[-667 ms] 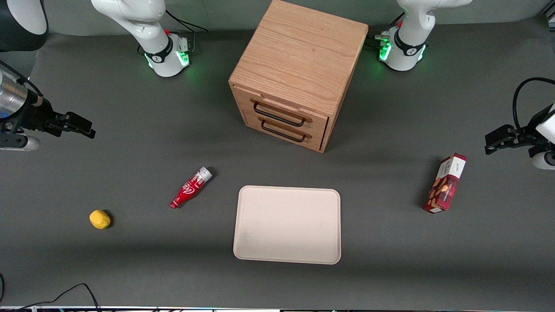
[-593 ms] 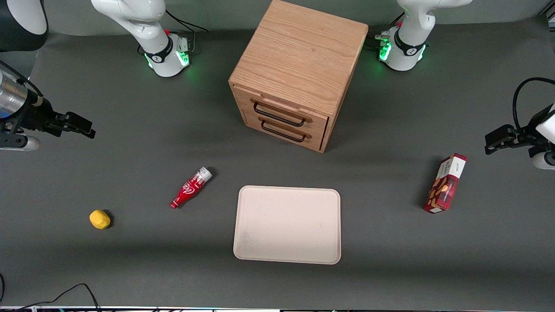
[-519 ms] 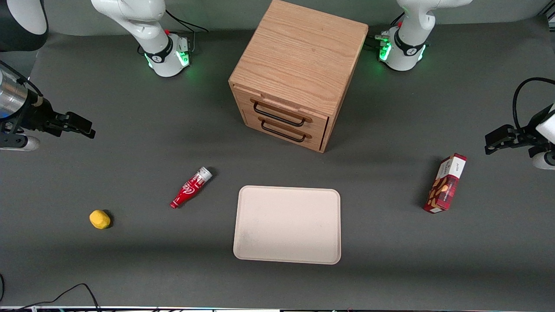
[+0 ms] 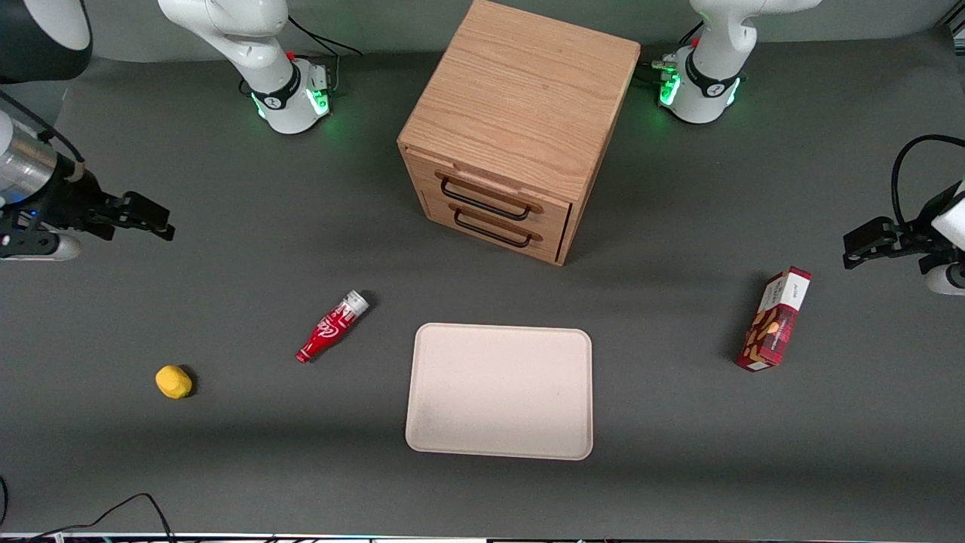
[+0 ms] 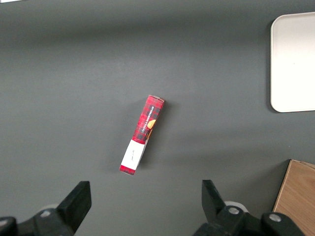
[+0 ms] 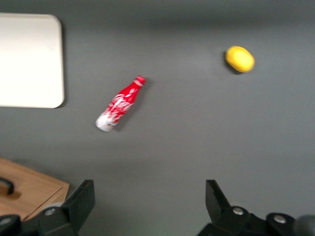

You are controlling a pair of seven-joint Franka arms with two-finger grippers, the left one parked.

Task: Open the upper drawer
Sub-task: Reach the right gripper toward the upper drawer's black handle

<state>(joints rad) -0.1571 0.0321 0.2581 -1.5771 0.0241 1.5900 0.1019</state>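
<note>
The wooden cabinet [image 4: 520, 113] stands at the back middle of the table. Its upper drawer [image 4: 490, 197] is shut, with a thin black wire handle [image 4: 485, 200]; the lower drawer [image 4: 494, 228] sits below it, also shut. My right gripper [image 4: 154, 223] hangs open and empty above the table toward the working arm's end, well apart from the cabinet. In the right wrist view the gripper [image 6: 147, 196] is wide open over bare grey table, and a corner of the cabinet [image 6: 29, 194] shows.
A red bottle [image 4: 332, 326] lies nearer the front camera than the cabinet. A yellow lemon-like object [image 4: 173, 381] lies toward the working arm's end. A beige tray [image 4: 499, 391] lies in front of the cabinet. A red box [image 4: 775, 319] lies toward the parked arm's end.
My right gripper has shifted slightly toward the cabinet. The drawers and the objects on the table have not moved.
</note>
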